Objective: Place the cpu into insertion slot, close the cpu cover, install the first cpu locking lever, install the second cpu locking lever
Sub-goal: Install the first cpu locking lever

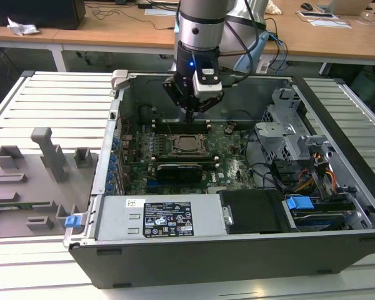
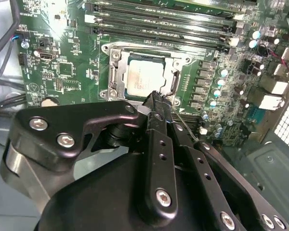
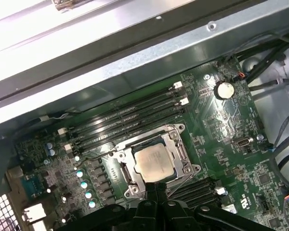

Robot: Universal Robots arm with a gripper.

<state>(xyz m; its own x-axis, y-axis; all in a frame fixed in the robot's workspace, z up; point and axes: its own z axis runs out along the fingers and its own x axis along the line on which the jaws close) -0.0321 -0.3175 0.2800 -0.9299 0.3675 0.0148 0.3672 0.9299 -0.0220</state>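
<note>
The cpu [image 2: 144, 77], a flat silver-grey square, lies in the insertion slot [image 2: 109, 48] on the green board. The cpu cover [image 2: 116, 72], a thin metal frame, lies flat around the chip in both wrist views, cpu [image 3: 154, 161] and cover [image 3: 126, 176]. My gripper [image 2: 154, 95] hangs just above the socket's edge with its black fingers pressed together and nothing between them. A thin wire lever [image 2: 185, 126] runs out from the socket beside the fingertips. In the exterior view the gripper [image 1: 190, 115] hovers over the far side of the cpu [image 1: 189, 144].
Long black memory slots [image 3: 130, 115] flank the socket. A black expansion card [image 1: 178, 170] lies in front of it. The power supply [image 1: 162, 219] and drive cage [image 1: 287, 134] stand inside the case, whose metal wall [image 3: 135, 53] rises close behind. A grey fixture tray [image 1: 31, 181] sits outside.
</note>
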